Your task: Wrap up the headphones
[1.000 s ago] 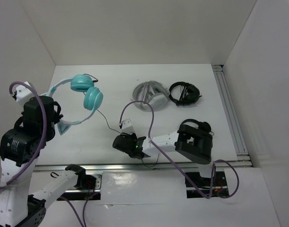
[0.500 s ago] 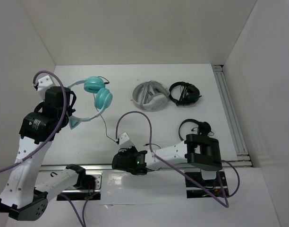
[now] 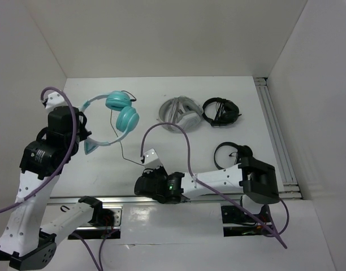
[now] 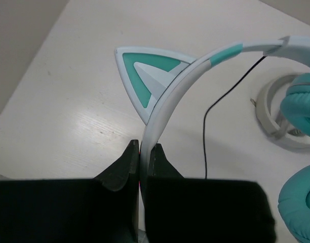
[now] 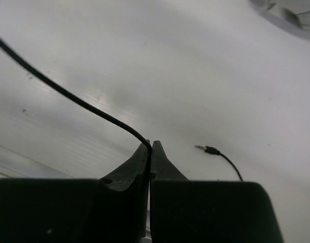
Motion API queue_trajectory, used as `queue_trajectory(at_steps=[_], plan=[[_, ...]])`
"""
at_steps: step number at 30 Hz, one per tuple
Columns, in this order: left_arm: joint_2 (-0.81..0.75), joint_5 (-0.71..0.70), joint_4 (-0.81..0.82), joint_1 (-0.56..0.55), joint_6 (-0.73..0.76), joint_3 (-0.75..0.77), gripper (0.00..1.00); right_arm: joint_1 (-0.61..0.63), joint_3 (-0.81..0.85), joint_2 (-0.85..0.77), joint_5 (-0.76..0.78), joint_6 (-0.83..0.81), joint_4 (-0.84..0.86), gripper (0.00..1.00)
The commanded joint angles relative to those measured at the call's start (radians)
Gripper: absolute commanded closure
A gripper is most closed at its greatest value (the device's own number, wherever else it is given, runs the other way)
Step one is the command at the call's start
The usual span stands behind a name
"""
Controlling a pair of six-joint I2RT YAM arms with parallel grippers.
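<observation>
headphones (image 3: 117,110): toward far-left corner of counter (image 3: 249,96) | left jaws: clamped on white headband (image 4: 162,101) beside cat ear (image 4: 140,68) | right jaws: pinching black cable (image 5: 69,95) near front edge

No text, label, brand name, number or sign can be read in any view. The teal cat-ear headphones (image 4: 165,104), seen close from the left wrist camera, show only plain teal and white surfaces.
</observation>
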Motion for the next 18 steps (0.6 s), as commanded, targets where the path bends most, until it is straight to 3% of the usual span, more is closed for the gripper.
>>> queue_trajectory(at_steps=[1,4,9,14,18], plan=[[-0.02,0.262,0.187,0.003,0.128,-0.036,1.0,-0.034,0.062,-0.036,0.142,0.032,-0.181,1.0],[-0.02,0.387,0.165,0.003,0.215,-0.064,1.0,-0.135,0.023,-0.143,0.152,0.031,-0.202,1.0],[-0.092,0.495,0.113,0.003,0.235,-0.127,1.0,-0.324,-0.002,-0.338,0.142,-0.018,-0.237,1.0],[-0.115,0.841,0.103,-0.051,0.294,-0.159,1.0,-0.473,0.059,-0.473,0.083,-0.196,-0.174,1.0],[-0.105,0.877,0.093,-0.117,0.306,-0.22,1.0,-0.553,0.151,-0.483,0.017,-0.372,-0.102,1.0]])
